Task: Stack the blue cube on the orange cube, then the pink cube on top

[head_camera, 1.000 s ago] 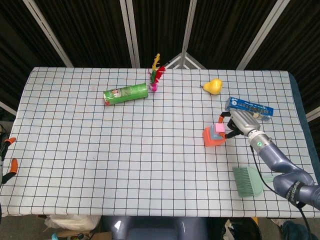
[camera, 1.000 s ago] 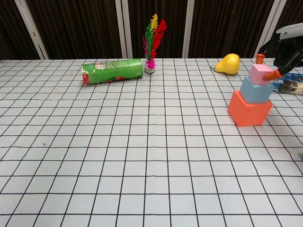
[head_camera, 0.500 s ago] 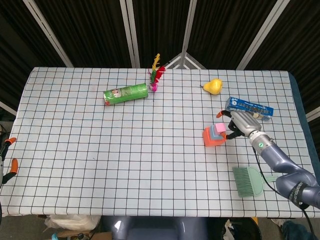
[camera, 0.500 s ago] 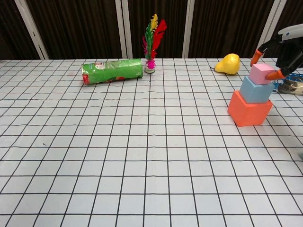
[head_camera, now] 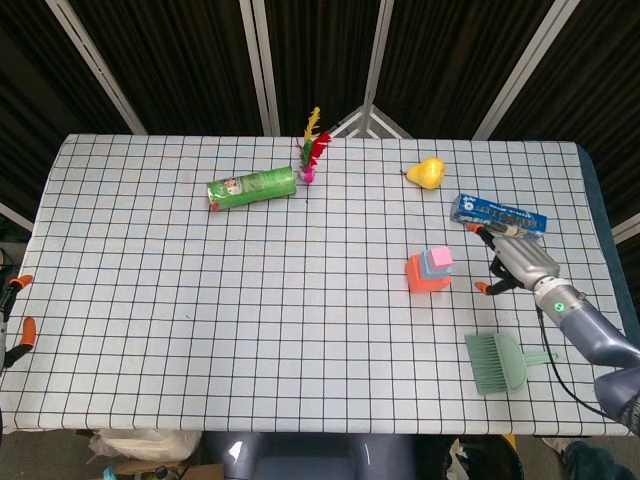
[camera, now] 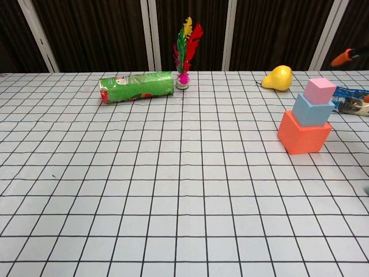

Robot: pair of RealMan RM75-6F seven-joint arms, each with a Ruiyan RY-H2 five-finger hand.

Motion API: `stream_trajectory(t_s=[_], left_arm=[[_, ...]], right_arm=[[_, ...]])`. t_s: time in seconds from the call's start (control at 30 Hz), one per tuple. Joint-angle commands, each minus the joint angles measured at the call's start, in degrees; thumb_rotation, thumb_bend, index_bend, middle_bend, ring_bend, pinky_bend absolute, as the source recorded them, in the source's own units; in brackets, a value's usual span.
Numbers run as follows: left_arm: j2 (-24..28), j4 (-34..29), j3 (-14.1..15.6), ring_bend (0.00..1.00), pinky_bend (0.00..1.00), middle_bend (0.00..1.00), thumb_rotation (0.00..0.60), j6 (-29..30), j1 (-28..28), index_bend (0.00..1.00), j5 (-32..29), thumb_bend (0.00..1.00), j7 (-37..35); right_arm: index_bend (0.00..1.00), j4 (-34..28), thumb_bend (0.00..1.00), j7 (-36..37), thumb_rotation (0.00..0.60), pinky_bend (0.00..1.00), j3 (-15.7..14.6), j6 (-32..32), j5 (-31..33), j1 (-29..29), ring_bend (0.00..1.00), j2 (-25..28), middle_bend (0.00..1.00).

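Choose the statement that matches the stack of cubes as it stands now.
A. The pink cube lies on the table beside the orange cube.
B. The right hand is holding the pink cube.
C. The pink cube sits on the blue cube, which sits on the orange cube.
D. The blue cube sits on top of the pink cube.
C: in the chest view the pink cube rests on the blue cube, itself on the orange cube, while the right hand is apart from the stack.

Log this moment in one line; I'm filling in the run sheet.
stack: pink cube on blue cube on orange cube | right robot hand: open, clear of stack | left robot hand: open, at the table's left edge
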Motion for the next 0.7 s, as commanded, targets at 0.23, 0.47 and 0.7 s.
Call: stream_trajectory(t_s=[0.23, 0.47, 0.7], left_arm=[[0.41, -0.46, 0.76, 0.00, 0.00, 0.06, 0.600, 0.51, 0.26, 0.18, 1.69, 0.56, -0.93], [1.10, -0.46, 1.36, 0.00, 0.00, 0.06, 0.600, 0.16, 0.37, 0.18, 2.56, 0.55, -2.54], [2.10, -0.08, 1.92, 0.00, 0.00, 0.06, 0.600, 0.44, 0.61, 0.18, 4.07, 0.54, -5.46]], right_arm=[[0.00, -13.80, 0.36, -10.71, 0.600, 0.44, -9.11, 17.28, 1.49, -16.86, 0.57, 11.47, 0.60], [0.00, -13.95, 0.31, -26.71, 0.600, 0.13, -9.43, 45.82, 4.05, -30.03, 0.17, -2.50, 0.18], [0.00, -2.74, 0.31, -35.73, 0.600, 0.10, -8.78, 61.97, -2.60, -35.28, 0.09, -16.37, 0.10]])
